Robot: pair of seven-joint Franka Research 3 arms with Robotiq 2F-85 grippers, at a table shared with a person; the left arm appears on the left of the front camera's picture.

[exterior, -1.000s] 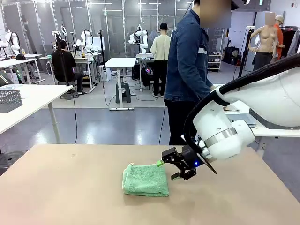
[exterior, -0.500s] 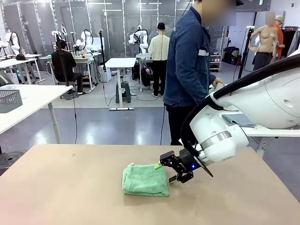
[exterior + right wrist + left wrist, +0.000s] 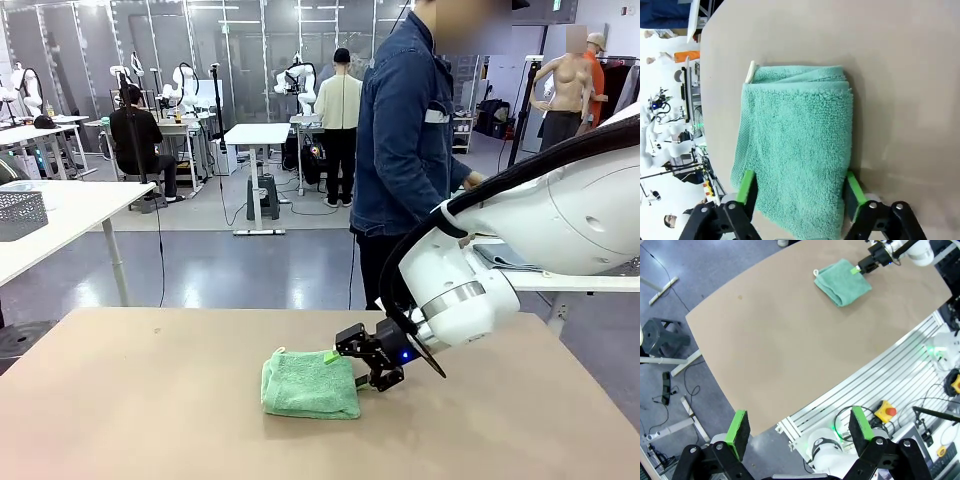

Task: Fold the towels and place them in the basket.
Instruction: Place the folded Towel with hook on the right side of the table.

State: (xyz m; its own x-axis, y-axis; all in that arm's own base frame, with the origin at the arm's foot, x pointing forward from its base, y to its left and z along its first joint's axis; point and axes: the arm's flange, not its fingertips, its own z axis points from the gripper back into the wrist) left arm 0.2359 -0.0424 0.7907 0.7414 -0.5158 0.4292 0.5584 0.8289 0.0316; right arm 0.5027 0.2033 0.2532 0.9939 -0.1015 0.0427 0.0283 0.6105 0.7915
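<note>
Towel [image 3: 795,150], mint green, thick looped terry, folded into a plump rectangle of several layers, lies flat near the middle of the table [image 3: 150,400]; the stacked fold edges show along one end. A small pale loop [image 3: 750,72] sticks out at one far corner.

Left gripper [image 3: 799,425] hangs high over the robot's side of the table, its green-padded fingers spread wide with nothing between them; below it run ribbed aluminium rails.

Right gripper [image 3: 800,181], black with green pads, reaches in low at the towel's right edge [image 3: 310,385]. Its fingers stand apart and straddle the near end of the cloth, one pad at each side. Whether the pads press the terry cannot be told.

Table: smooth, matt, tan board with rounded corners, bare around the towel [image 3: 842,281].

Person [image 3: 405,150] in a dark blue denim jacket stands just beyond the far edge, turned sideways.

Room: glossy grey floor, white work tables, glass partitions, other people farther back. A grey wire-mesh basket [image 3: 20,213] with flared sides stands on a white table at far left, well apart from the towel; its contents cannot be made out.
</note>
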